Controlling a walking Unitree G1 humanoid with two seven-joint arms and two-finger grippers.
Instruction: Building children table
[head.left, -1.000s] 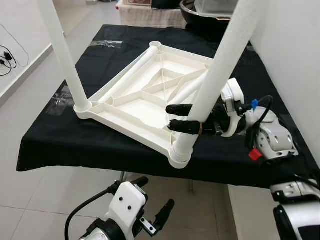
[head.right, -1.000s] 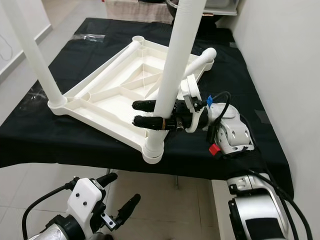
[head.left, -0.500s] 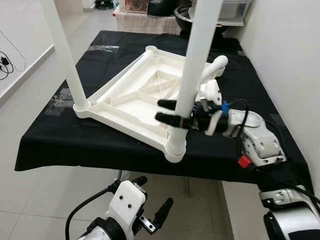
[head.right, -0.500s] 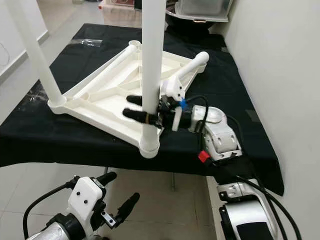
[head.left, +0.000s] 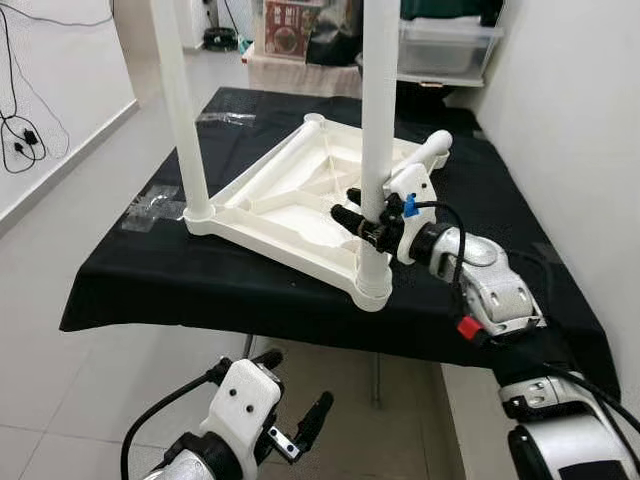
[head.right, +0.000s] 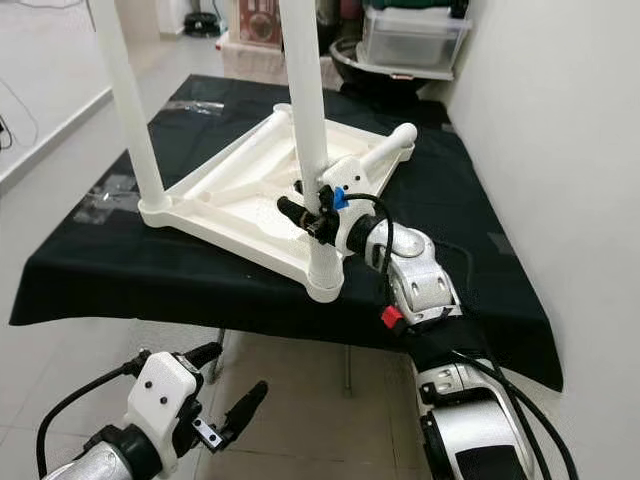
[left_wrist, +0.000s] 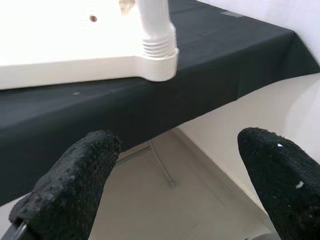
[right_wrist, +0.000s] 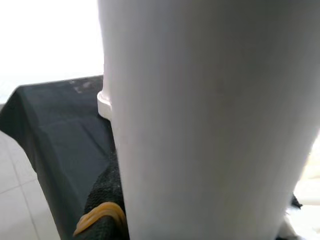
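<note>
While upturned white tabletop (head.left: 290, 205) rests frame centre on black cloth (head.left: 150, 280), right gripper (head.left: 362, 215) fingers clasp near upright leg (head.left: 378, 120); left gripper (head.left: 295, 425) hangs lower left, spread wide, empty; second leg (head.left: 180, 100) stands upper left.

Even, bright indoor light fills the head views, sharp throughout, with soft shadows under the black cloth (head.left: 250, 290). In the wrist views the white tabletop (left_wrist: 60, 35) blows out to glare, and the close leg (right_wrist: 210, 120) is blurred.

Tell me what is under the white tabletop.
A black cloth lies under the upturned tabletop and drapes over the edges. The surface beneath the cloth is covered; two metal legs show below.
</note>
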